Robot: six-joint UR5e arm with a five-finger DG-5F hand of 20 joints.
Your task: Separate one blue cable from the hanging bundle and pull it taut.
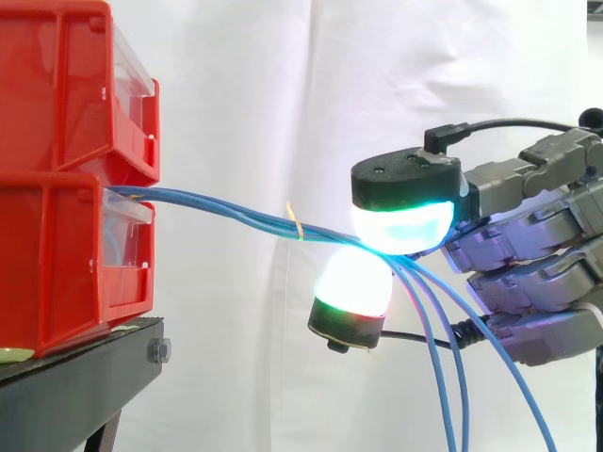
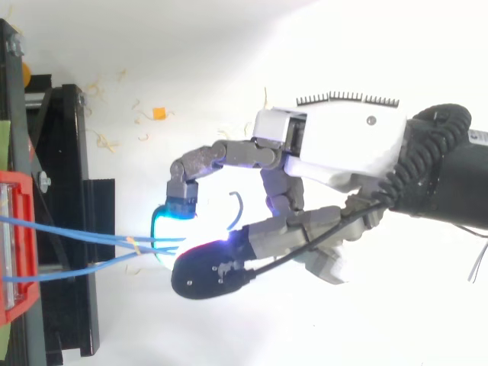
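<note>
The blue cables (image 1: 217,209) are being clamped between the glowing pads (image 1: 400,226) of the hand (image 1: 528,273), with their ends hanging below it. They are being run leftward, nearly taut, into the red bins (image 1: 57,254) on the stand (image 1: 75,377).

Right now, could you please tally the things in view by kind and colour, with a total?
Red bins: 2
Blue cables: 3
Yellow tie on the cables: 1
Black stand: 1
Robot hand, pinching the cables: 1
Total: 8
</note>
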